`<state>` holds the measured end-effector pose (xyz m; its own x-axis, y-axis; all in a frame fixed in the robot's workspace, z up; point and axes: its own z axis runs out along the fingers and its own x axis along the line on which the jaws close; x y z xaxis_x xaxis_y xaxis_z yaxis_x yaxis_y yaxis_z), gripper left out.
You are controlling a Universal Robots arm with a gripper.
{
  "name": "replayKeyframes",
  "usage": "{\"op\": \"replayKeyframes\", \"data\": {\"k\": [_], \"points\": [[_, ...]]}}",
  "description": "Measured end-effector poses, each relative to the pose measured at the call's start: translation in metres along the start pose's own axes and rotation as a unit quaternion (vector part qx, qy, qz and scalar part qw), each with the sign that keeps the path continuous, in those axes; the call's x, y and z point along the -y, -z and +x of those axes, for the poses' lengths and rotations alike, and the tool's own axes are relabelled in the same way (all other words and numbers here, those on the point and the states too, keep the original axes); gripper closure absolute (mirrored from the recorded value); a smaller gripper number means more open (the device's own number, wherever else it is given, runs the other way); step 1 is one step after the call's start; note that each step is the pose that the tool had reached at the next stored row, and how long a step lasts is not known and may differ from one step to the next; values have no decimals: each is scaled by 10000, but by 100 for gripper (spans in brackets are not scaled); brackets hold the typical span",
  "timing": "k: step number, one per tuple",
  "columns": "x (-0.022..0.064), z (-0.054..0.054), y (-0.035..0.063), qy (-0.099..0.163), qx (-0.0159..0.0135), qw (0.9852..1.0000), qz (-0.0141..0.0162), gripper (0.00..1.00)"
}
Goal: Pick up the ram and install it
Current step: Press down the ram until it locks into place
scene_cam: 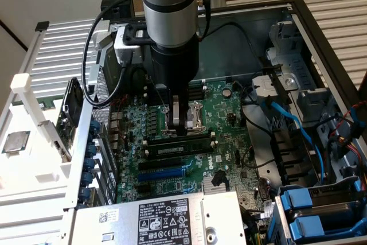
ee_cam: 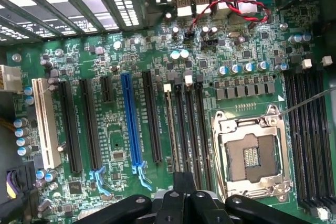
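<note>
Step in hand: the install end of the task, not the pick.

- The ram is not in the gripper. It stands on edge in the memory slot farthest from the CPU socket in its group, on the side toward the blue expansion slot.
- In the wrist view the ram shows edge-on as a thin line, running the length of its slot parallel to the CPU socket.
- The gripper hangs over the socket's edge nearest the ram. Its fingers look clenched together with nothing between them.
- You cannot tell from either view whether the tips touch the ram's top edge.
- The white end clips sit at both ends of the slot. Whether they have latched cannot be read.

Judgement: the stick is placed, but full seating is unconfirmed.

What the next move calls for:
- Centre the gripper squarely over the ram's top edge.
- Push straight down, with no sideways load.
- Keep clear of the socket's open metal frame, which lies beyond the other memory slots from the ram.
- Check that both clips close.
</note>
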<state>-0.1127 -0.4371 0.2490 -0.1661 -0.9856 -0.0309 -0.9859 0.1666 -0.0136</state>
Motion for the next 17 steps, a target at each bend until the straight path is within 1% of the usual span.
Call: {"op": "replayKeyframes", "data": {"k": [4, 8, 9, 14, 17], "points": [[0, 0, -1, -291, -4, 9996, 9, 89], [0, 0, -3, -579, -8, 9983, 18, 89], [0, 0, -5, -826, -23, 9966, 30, 89], [0, 0, -4, -1075, -77, 9942, 49, 89], [0, 0, -2, -1241, -90, 9922, 56, 89]]}}
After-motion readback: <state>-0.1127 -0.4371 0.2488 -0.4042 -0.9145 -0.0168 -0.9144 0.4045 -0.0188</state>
